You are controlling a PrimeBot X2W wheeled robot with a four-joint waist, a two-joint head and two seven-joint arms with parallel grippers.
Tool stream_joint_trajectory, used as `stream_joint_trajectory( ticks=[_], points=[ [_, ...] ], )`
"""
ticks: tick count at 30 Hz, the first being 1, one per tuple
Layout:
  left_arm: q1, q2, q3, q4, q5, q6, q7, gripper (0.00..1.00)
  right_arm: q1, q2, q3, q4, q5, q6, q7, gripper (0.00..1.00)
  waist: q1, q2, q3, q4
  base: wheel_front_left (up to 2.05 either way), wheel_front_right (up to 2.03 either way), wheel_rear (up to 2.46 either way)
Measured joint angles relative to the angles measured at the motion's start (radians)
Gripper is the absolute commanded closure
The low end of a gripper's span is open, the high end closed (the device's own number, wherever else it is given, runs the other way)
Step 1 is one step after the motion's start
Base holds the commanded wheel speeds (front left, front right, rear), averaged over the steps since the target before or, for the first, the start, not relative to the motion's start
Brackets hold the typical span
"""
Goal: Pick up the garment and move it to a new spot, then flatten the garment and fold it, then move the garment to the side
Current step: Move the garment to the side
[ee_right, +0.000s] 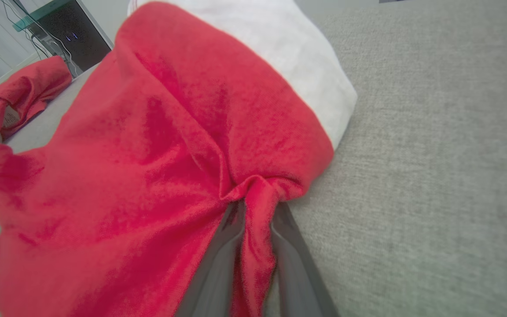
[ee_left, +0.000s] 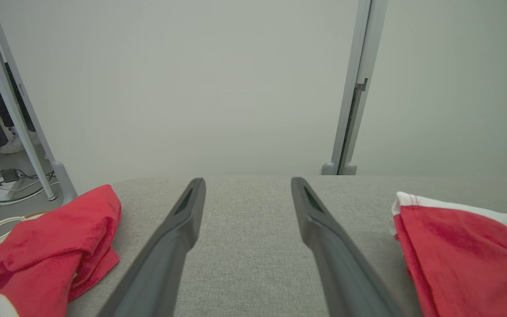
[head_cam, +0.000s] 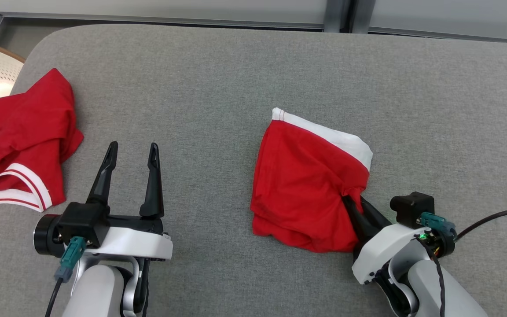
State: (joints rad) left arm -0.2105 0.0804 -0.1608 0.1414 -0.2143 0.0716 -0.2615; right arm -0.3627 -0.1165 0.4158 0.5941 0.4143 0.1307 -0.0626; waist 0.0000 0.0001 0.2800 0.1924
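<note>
Pinching a bunched fold of the red garment [head_cam: 306, 185] at its 4 o'clock edge, the right gripper [head_cam: 354, 201] has both fingers [ee_right: 216, 264] clenched on the cloth, which shows squeezed between them in the right wrist view. The garment lies rumpled on the grey padded surface [head_cam: 218, 79], at about 4 o'clock from the middle of the head view, with its white band [head_cam: 328, 134] along the 1 o'clock side. The left gripper [head_cam: 133, 147] sits at 8 o'clock, fingers spread wide, grasping nothing, above bare surface. A second red garment [head_cam: 24, 141] lies crumpled at 9 o'clock, well apart.
</note>
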Motion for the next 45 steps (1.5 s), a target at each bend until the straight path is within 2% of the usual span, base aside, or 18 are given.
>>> stream_joint_trajectory(
  ticks=[5, 10, 15, 22, 27, 28, 31, 32, 36, 41, 45],
  points=[
    [-0.006, 0.003, 0.007, -0.028, 0.022, -0.003, 0.000, 0.00, -0.022, -0.008, 0.050, 0.006, 0.016, 0.001, -0.030, 1.00, 0.0000, 0.0000, 0.007, -0.036, 0.00, 0.00, 0.00],
    [-0.007, 0.019, 0.012, -0.054, 0.041, -0.007, 0.000, 0.00, -0.032, -0.053, 0.125, -0.015, 0.027, 0.003, -0.050, 1.00, 0.0000, 0.0000, 0.011, -0.114, 0.00, 0.00, 0.00],
    [-0.008, 0.049, 0.001, -0.085, 0.064, -0.012, 0.008, 0.00, -0.045, -0.116, 0.195, -0.028, 0.061, 0.003, -0.063, 1.00, 0.0000, 0.0000, 0.017, -0.228, 0.00, 0.00, 0.00],
    [-0.049, 0.088, -0.043, -0.150, 0.098, -0.042, 0.072, 0.00, -0.095, -0.197, 0.284, -0.028, 0.121, 0.002, -0.102, 1.00, 0.0000, 0.0000, 0.037, -0.406, 0.00, 0.00, 0.00],
    [-0.092, 0.102, -0.068, -0.201, 0.115, -0.058, 0.119, 0.00, -0.207, -0.273, 0.363, -0.014, 0.141, 0.001, -0.128, 1.00, 0.0000, 0.0000, 0.079, -0.508, 0.00, 0.00, 0.00],
    [-0.114, 0.105, -0.082, -0.217, 0.124, -0.066, 0.132, 0.00, -0.264, -0.313, 0.379, 0.004, 0.147, 0.001, -0.144, 1.00, 0.0000, 0.0000, 0.112, -0.530, 0.00, 0.00, 0.00],
    [-0.159, 0.111, -0.098, -0.242, 0.135, -0.074, 0.150, 0.00, -0.355, -0.382, 0.392, 0.042, 0.160, 0.001, -0.158, 1.00, 0.0000, -0.0001, 0.169, -0.547, 0.00, 0.00, 0.00],
    [-0.159, 0.111, -0.098, -0.242, 0.135, -0.074, 0.150, 0.00, -0.355, -0.382, 0.392, 0.042, 0.160, 0.001, -0.158, 1.00, 0.0000, -0.0001, 0.169, -0.547, 0.00, 0.00, 0.00],
    [-0.215, 0.111, -0.125, -0.274, 0.155, -0.089, 0.165, 0.00, -0.452, -0.483, 0.398, 0.118, 0.183, 0.001, -0.166, 1.00, 0.0000, 0.0000, 0.251, -0.547, 0.00, 0.00, 0.00],
    [-0.288, 0.116, -0.146, -0.306, 0.169, -0.107, 0.173, 0.00, -0.568, -0.599, 0.374, 0.212, 0.193, 0.001, -0.167, 1.00, 0.0000, 0.0000, 0.346, -0.522, 0.00, 0.00, 0.00],
    [-0.328, 0.115, -0.156, -0.319, 0.179, -0.110, 0.169, 0.00, -0.655, -0.653, 0.375, 0.260, 0.173, 0.001, -0.168, 1.00, 0.0000, -0.0001, 0.411, -0.491, 0.00, 0.00, 0.00]
  ],
)
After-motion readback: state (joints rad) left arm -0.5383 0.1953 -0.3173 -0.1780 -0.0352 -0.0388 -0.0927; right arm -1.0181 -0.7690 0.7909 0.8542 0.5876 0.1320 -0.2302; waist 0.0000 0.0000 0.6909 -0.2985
